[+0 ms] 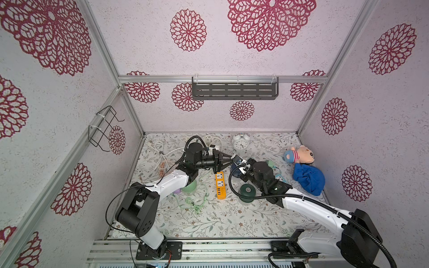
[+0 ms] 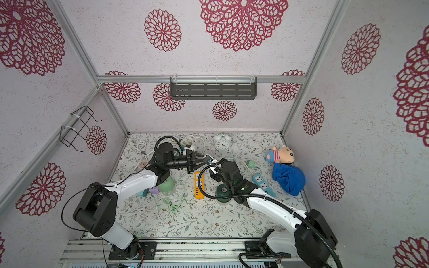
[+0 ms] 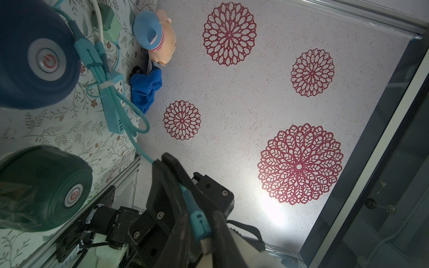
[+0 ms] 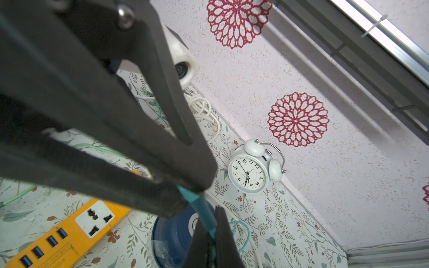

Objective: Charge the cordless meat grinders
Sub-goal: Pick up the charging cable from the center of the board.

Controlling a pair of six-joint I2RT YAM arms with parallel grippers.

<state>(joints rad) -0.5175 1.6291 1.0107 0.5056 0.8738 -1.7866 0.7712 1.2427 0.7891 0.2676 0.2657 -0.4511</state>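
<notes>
Well, L claw [image 4: 192,193] closing on teal cable [image 4: 199,206], R claw [image 4: 210,220] nipped on it, above navy grinder [image 3: 37,58]

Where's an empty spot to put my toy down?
The front strip of table, between the orange power strip, dark green grinder and the front rail, is bare. So is the gap between alarm clock and plush doll. White cables crowd the back left.

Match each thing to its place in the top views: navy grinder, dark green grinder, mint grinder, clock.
1 navy grinder
2 dark green grinder
3 mint grinder
4 clock

a against back wall
b partly under left arm
c right of orange strip, near end
d right of orange strip, far end

Pairs: 1-d, 2-c, 3-b, 4-a
</notes>
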